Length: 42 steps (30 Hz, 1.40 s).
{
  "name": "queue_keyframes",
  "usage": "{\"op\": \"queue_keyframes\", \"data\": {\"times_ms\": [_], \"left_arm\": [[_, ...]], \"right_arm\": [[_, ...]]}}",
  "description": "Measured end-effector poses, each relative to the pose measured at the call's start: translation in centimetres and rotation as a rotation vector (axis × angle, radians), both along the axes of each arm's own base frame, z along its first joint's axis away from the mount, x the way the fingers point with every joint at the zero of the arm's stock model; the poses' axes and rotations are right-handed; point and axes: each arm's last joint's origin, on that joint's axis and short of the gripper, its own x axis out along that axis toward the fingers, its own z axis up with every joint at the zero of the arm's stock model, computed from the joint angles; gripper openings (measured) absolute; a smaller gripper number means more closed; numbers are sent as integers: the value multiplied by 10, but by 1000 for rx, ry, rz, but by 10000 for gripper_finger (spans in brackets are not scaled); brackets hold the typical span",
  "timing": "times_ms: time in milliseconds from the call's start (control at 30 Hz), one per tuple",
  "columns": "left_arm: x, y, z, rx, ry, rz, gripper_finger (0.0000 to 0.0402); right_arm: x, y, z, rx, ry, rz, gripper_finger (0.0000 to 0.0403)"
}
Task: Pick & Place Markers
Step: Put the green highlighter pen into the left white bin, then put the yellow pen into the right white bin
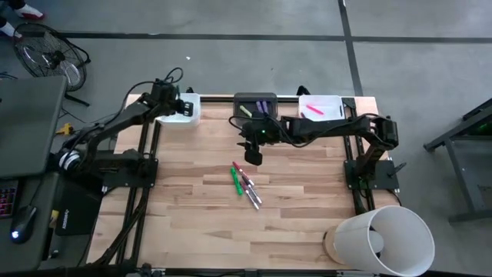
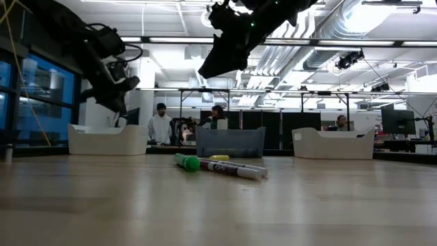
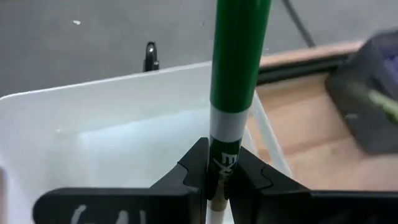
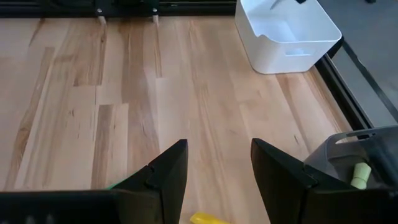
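Observation:
My left gripper (image 1: 187, 108) is at the table's far left, above the left white bin (image 1: 181, 115), shut on a green marker (image 3: 239, 56). A green marker (image 1: 235, 178), a red one (image 1: 244, 179) and a pale one (image 1: 254, 198) lie flat on the wood mid-table; the low view shows the green marker (image 2: 188, 162) too. My right gripper (image 1: 252, 156) hangs open above the table just beyond them, its fingers (image 4: 219, 155) holding nothing. Purple and yellow-green markers lie in the dark bin (image 1: 255, 104); a pink one lies in the right white bin (image 1: 323, 108). My left gripper pinches the green marker between its two fingers at the white-banded, printed part of the barrel (image 3: 219, 163). The marker runs across the fingers and its green end sticks up toward the wrist camera. It is lifted clear, over the white bin's inside (image 3: 124, 143).
Three bins stand in a row along the far edge. A large white cylinder (image 1: 380, 240) lies at the near right corner. Bare wood lies to the left of and nearer than the loose markers. People stand in the room beyond the table.

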Motion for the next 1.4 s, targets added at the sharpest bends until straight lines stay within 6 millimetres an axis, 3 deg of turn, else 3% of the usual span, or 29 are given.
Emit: {"op": "queue_keyframes", "data": {"times_ms": [267, 667, 1000, 1400], "left_arm": [[5, 6, -5, -65, -158, 106, 34], [-2, -1, -29, -218, -436, 522, 34], [1, 2, -25, -274, -617, 602, 39], [0, 2, -25, -285, -646, 645, 99]], "right_arm": [[1, 7, 0, 3, -1, 15, 165], [2, 11, 1, 0, -7, 33, 165], [5, 19, 4, -18, -42, 61, 165], [5, 19, 4, -18, -49, 62, 165]]}}
